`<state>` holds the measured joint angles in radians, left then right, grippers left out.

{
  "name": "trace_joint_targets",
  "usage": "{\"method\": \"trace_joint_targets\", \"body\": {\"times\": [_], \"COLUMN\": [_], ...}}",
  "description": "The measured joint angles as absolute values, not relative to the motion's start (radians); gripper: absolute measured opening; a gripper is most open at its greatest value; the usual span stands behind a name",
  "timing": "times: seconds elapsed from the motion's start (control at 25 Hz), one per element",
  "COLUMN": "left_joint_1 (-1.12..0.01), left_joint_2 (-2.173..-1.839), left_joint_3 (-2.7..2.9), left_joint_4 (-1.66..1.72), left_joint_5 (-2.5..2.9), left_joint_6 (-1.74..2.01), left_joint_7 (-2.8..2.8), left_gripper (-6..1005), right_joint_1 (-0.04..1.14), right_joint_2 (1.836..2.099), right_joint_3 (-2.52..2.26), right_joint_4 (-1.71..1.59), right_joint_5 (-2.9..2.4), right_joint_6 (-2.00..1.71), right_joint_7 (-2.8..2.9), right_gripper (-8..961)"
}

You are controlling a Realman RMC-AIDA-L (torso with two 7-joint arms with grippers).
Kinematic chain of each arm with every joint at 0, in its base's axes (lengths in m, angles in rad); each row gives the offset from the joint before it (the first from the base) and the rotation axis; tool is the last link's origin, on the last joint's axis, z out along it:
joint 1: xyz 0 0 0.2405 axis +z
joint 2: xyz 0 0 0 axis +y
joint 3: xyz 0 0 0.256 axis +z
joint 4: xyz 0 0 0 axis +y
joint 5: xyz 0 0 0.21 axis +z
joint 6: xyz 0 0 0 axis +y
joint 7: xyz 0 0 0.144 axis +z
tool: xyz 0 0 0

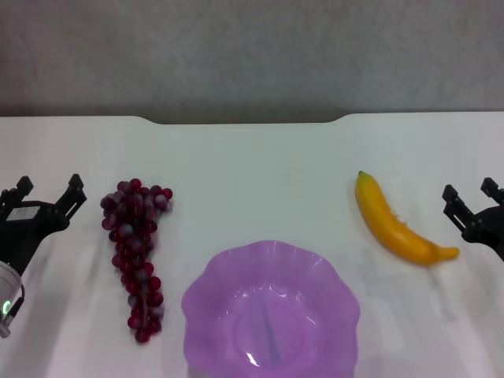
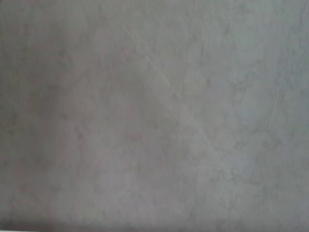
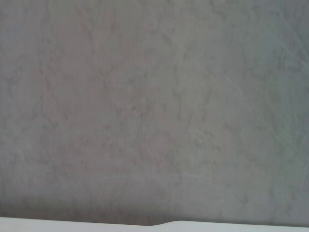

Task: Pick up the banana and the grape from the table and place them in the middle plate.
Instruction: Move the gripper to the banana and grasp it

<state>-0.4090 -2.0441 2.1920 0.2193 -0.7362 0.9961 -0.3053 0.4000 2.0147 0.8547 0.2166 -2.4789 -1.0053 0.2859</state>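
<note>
no brand, label or writing readable in any view.

head view, l to r: the left gripper (image 1: 49, 189) sits at the far left edge over the table (image 1: 252, 165), its two black fingers spread apart w/ nothing between them, so released. just beside it, not touching, lies the grape (image 1: 136, 252), a long dark red-purple bunch w/ its wide end toward the back wall and its narrow end toward the near edge. next is the middle plate (image 1: 206, 291), translucent purple w/ a wavy rim, at centre near the front edge, cut off by the frame bottom; nothing lies in it. the bunch's narrow end is just beside the plate's left rim; can't tell if they touch. right of the plate, apart from it, lies the banana (image 1: 398, 224), yellow-orange, dark green tip toward the back, curving toward the right edge. near its stem end is the right gripper (image 1: 472, 206) at the far right edge, fingers also parted and holding nothing, not touching the fruit.

only the head view shows the fruit, plate and both claws. the left wrist view shows just the grey wall (image 2: 154, 116) w/ a faint diagonal line. the right wrist view shows the same wall plus a thin strip of the white tabletop w/ the notch in its back edge.
</note>
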Motion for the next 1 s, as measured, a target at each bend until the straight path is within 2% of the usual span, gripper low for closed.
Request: {"method": "trace_joint_targets", "body": {"times": [0.28, 0.4, 0.48, 0.6, 0.64, 0.68, 0.76, 0.8, 1.0], "left_joint_1": [-0.411, -0.406, -0.404, -0.403, -0.403, -0.403, -0.403, -0.403, -0.403], "left_joint_2": [-2.043, -2.040, -2.040, -2.040, -2.040, -2.040, -2.040, -2.040, -2.040], "left_joint_3": [2.192, 2.192, 2.192, 2.192, 2.192, 2.192, 2.192, 2.192, 2.192], "left_joint_4": [0.211, 0.209, 0.209, 0.209, 0.209, 0.209, 0.209, 0.209, 0.209], "left_joint_5": [-0.736, -0.737, -0.737, -0.737, -0.737, -0.737, -0.738, -0.738, -0.737], "left_joint_6": [0.987, 0.967, 0.964, 0.964, 0.964, 0.964, 0.964, 0.964, 0.963], "left_joint_7": [-0.307, -0.307, -0.307, -0.306, -0.306, -0.306, -0.306, -0.306, -0.305], "left_gripper": [893, 894, 894, 894, 894, 894, 894, 894, 894], "right_joint_1": [0.425, 0.427, 0.425, 0.419, 0.419, 0.422, 0.429, 0.429, 0.451], "right_joint_2": [2.006, 1.989, 1.958, 1.894, 1.841, 1.818, 1.784, 1.784, 1.698], "right_joint_3": [0.848, 0.842, 0.843, 0.843, 0.847, 0.851, 0.857, 0.857, 0.809], "right_joint_4": [0.238, 0.282, 0.330, 0.420, 0.485, 0.510, 0.535, 0.535, 0.553], "right_joint_5": [-2.488, -2.502, -2.535, -2.631, -2.723, -2.768, -2.845, -2.845, -2.894], "right_joint_6": [-0.933, -0.882, -0.840, -0.770, -0.711, -0.686, -0.651, -0.651, -0.636], "right_joint_7": [0.289, 0.310, 0.361, 0.498, 0.622, 0.679, 0.777, 0.777, 0.982], "right_gripper": [695, 700, 704, 705, 705, 705, 704, 704, 702]}}
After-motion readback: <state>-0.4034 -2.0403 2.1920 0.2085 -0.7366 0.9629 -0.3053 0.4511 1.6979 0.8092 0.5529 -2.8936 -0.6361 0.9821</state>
